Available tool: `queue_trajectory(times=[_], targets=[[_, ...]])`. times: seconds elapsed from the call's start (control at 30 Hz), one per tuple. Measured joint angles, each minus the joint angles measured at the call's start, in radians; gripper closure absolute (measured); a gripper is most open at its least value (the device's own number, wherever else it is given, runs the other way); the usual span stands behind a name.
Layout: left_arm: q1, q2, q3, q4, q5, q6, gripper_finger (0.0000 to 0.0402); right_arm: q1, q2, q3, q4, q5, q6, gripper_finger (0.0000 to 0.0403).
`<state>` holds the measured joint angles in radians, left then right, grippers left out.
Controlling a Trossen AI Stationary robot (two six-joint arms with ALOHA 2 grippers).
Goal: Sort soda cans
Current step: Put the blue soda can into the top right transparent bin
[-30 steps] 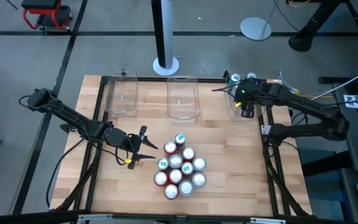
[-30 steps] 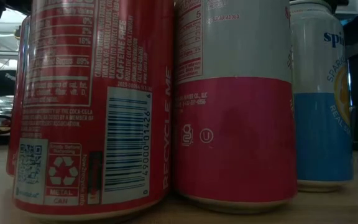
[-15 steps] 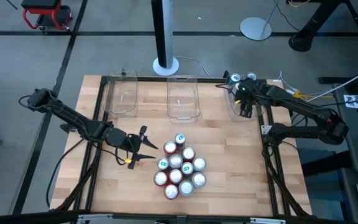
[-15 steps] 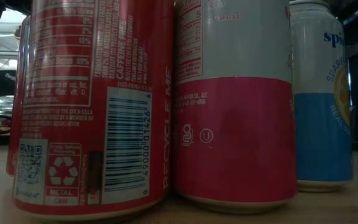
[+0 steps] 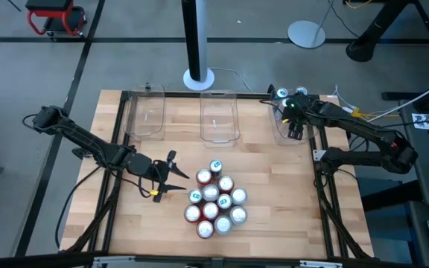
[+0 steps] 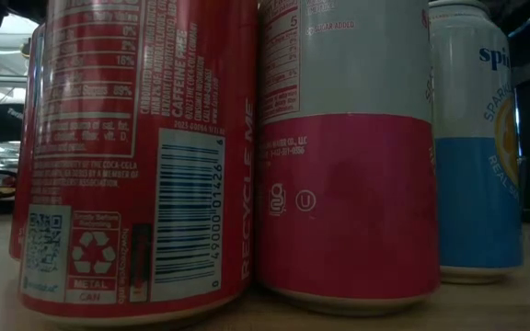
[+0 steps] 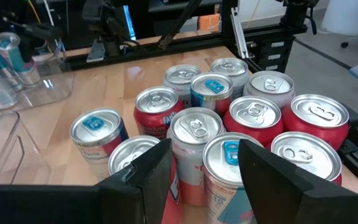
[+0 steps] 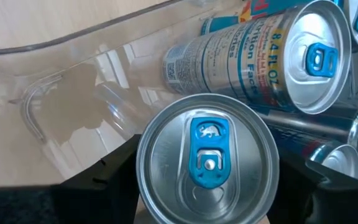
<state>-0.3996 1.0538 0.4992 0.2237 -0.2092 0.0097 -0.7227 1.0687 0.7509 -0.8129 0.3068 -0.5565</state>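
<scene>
Several soda cans (image 5: pixel 214 199) stand upright in a tight cluster on the wooden table, red, silver-and-red and teal ones; the low view shows a red can (image 6: pixel 136 156) close up. My left gripper (image 5: pixel 179 182) hovers open just left of the cluster, its fingers (image 7: pixel 148 177) apart short of the nearest cans (image 7: pixel 229 155). My right gripper (image 5: pixel 296 131) is over the far right clear bin (image 5: pixel 280 128), shut on a blue-tabbed can (image 8: pixel 207 158). More teal cans (image 8: pixel 260 50) lie in that bin. My right gripper pinches the blue-tabbed can by its side wall just under the top rim (image 8: pixel 143 163), one finger (image 8: pixel 107 183) on each side. The fingers come steeply from above. The can hangs top up, clear above the bin's floor.
Two more clear bins stand along the far edge, one at the left (image 5: pixel 146 112) and one in the middle (image 5: pixel 220 117). A black frame (image 5: pixel 118 134) runs along the table's sides. Bare wood lies between the bins and the cluster.
My right gripper has come down a little over the right bin with its can, shifting slightly toward the table's far edge, and has kept its hold.
</scene>
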Motion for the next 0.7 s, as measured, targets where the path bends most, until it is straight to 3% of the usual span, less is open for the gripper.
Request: queue_trajectory(times=[0.2, 0.7], targets=[[0.000, 0.000, 0.000, -0.006, 0.000, -0.006, 0.0227, 0.000, 0.000, 0.000, -0.017, 0.059, 0.020, 0.0149], [-0.009, 0.000, 0.000, -0.005, 0.001, -0.003, 0.0227, 0.000, 0.000, 0.000, -0.024, 0.040, 0.031, 0.0149]])
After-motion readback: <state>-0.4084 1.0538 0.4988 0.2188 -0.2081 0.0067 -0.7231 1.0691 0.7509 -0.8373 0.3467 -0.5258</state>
